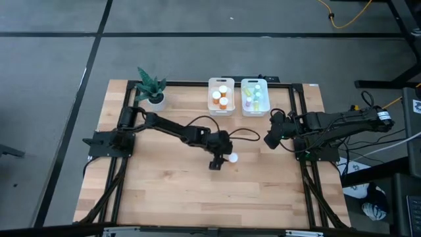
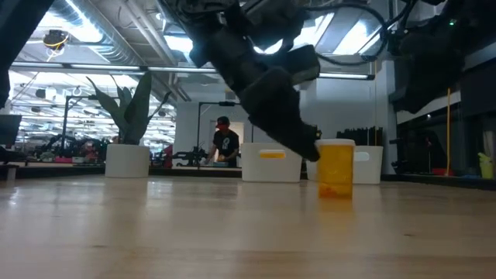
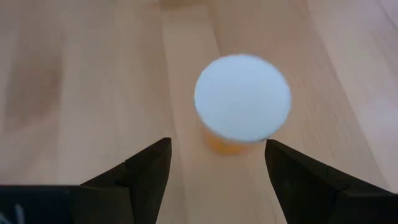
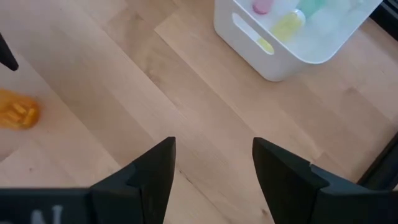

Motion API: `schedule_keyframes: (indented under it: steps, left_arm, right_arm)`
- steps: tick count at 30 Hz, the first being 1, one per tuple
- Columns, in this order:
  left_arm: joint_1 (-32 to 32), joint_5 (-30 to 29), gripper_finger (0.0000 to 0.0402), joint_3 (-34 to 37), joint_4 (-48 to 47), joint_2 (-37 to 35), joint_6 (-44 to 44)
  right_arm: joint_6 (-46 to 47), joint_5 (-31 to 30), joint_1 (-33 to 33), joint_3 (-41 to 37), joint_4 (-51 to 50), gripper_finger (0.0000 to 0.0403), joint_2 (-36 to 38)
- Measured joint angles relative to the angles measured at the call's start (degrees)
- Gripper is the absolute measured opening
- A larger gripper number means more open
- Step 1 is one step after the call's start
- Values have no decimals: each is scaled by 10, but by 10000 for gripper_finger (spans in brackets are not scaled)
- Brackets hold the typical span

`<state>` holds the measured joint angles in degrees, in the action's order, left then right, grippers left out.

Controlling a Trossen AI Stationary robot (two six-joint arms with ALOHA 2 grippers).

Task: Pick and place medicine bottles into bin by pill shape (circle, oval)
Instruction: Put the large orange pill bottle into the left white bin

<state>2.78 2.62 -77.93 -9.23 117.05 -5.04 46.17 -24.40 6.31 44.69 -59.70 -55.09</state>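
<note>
An orange medicine bottle (image 1: pixel 233 158) with a white cap (image 3: pixel 242 96) stands upright on its base on the wooden table, near the middle; it shows in the low view (image 2: pixel 335 170) and the right wrist view (image 4: pixel 15 111). My left gripper (image 3: pixel 217 168) is open just above and beside it, touching nothing. My right gripper (image 4: pixel 213 165) is open and empty at the right, near the bins. The left white bin (image 1: pixel 222 96) holds orange bottles; the right white bin (image 1: pixel 255 96) holds pastel bottles (image 4: pixel 287 25).
A potted green plant (image 1: pixel 151 87) stands at the table's far left. The two bins stand side by side at the far edge. Bare wood lies in front of the bottle toward the near edge. A person (image 2: pixel 225 143) stands in the room behind.
</note>
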Motion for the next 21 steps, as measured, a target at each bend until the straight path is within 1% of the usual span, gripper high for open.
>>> schedule_keyframes:
  steps: [2,9,12,16,21]
  left_arm:
    - [0,-9,250,0,15,0,0]
    - [1,5,250,0,53,4,4]
    - [2,27,250,-1,97,20,4]
    - [2,40,250,-1,118,44,7]
    - [2,40,250,-7,130,45,3]
  right_arm:
    - [0,0,0,0,0,216,0]
    - [0,0,0,0,1,216,0]
    - [-1,0,0,0,1,216,0]
    - [-1,0,0,0,1,216,0]
    - [-1,0,0,0,1,216,0]
